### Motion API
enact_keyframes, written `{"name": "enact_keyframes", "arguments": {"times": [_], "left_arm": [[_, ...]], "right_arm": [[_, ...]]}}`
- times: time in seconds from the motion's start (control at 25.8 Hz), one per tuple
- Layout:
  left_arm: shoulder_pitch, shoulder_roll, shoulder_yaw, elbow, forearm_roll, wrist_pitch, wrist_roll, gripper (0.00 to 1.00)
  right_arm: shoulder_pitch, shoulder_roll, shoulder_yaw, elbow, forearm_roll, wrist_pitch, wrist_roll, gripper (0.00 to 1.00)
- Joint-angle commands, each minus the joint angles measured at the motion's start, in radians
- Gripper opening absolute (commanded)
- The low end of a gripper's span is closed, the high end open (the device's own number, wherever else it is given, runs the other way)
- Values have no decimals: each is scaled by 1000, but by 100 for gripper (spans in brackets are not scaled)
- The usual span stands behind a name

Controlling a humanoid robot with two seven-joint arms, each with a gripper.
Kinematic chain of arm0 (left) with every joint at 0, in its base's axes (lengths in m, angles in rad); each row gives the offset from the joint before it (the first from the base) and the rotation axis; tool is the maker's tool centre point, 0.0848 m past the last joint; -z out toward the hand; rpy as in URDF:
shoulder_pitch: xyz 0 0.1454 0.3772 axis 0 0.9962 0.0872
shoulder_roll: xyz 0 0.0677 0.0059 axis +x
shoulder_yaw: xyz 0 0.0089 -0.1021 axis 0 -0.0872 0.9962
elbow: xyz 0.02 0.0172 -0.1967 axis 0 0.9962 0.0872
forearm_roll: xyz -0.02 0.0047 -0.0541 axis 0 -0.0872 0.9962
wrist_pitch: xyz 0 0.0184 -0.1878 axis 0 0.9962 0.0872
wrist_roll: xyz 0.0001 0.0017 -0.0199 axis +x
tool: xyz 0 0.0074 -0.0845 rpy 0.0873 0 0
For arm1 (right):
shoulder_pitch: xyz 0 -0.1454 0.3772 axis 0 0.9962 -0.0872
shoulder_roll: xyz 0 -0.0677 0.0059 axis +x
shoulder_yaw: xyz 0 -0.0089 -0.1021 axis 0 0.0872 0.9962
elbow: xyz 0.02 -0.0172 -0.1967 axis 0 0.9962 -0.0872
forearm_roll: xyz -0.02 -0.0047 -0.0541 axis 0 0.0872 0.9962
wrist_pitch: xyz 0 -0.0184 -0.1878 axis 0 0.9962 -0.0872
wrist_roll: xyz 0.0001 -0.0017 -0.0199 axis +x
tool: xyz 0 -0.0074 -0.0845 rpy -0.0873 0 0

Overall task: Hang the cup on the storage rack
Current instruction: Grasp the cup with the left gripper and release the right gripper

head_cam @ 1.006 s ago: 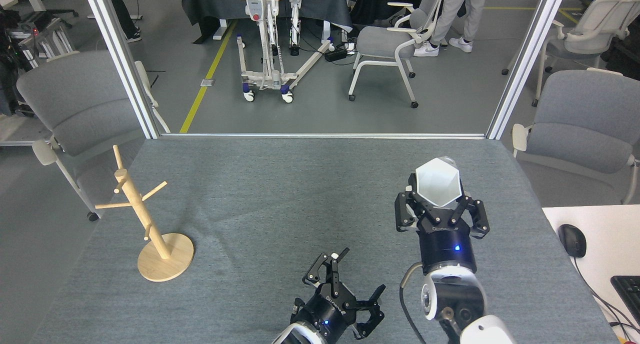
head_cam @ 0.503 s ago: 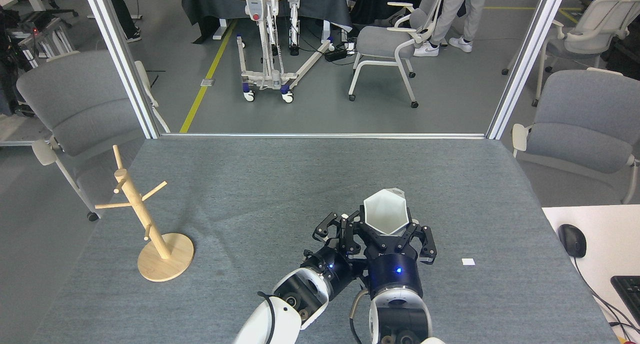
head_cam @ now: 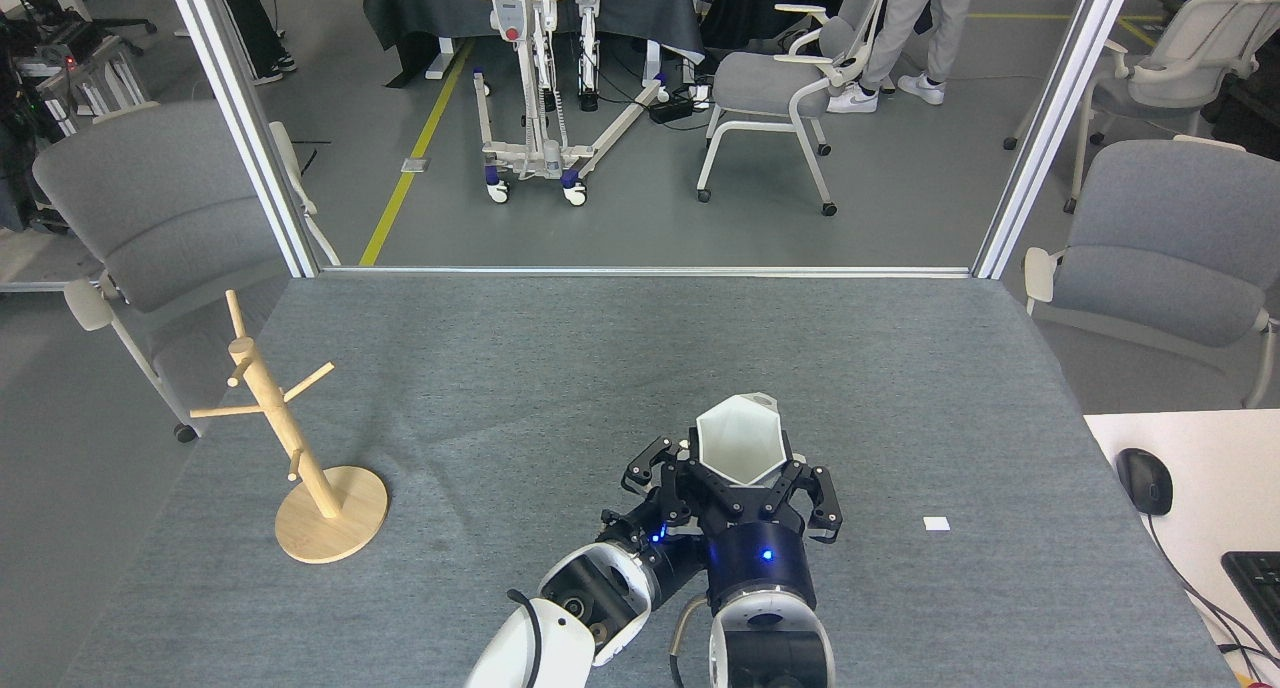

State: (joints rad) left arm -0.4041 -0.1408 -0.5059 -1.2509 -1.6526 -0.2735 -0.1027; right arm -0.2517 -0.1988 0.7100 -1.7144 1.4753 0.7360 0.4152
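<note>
- Both arms come in from the bottom edge, close together near mid-table, wrists almost touching.
- Right arm: white forearm, black wrist w/ blue LED lit, pointing up & away from the robot. Right gripper (head_cam: 741,461) has its fingers closed round the cup (head_cam: 739,439), cup's open mouth facing the camera.
- Left arm: white forearm angled up-right, black wrist w/ blue LED too. Left gripper (head_cam: 668,468) sits just beside the right one, on its left, partly hidden behind it; dark linkages visible but can't tell if fingers are spread or closed, or touching anything.
</note>
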Motion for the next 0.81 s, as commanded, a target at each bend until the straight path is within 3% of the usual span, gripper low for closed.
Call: {"name": "enact_keyframes", "arguments": {"times": [0.0, 0.12, 0.27, 0.35, 0.39, 0.43, 0.77], "left_arm": [[-4, 0, 4, 14, 7, 34, -2, 99], [-4, 0, 43, 13, 24, 53, -2, 93], [-2, 3, 61, 5, 22, 48, 0, 64], [5, 9, 60, -1, 20, 37, -2, 30], [8, 10, 60, -1, 20, 28, -3, 5], [13, 10, 61, -1, 22, 19, -2, 0], [18, 12, 63, -2, 20, 14, -2, 0]], "right_arm": [[11, 18, 13, 6, 0, 0, 4, 0], [19, 22, 14, 6, 0, -1, 4, 0], [22, 30, 14, 10, 0, -1, 4, 0], [20, 33, 14, 12, 0, -1, 5, 0], [20, 33, 13, 12, 0, -1, 5, 0], [20, 35, 13, 13, 0, -4, 4, 0], [23, 35, 3, 16, 0, -12, 4, 3]]}}
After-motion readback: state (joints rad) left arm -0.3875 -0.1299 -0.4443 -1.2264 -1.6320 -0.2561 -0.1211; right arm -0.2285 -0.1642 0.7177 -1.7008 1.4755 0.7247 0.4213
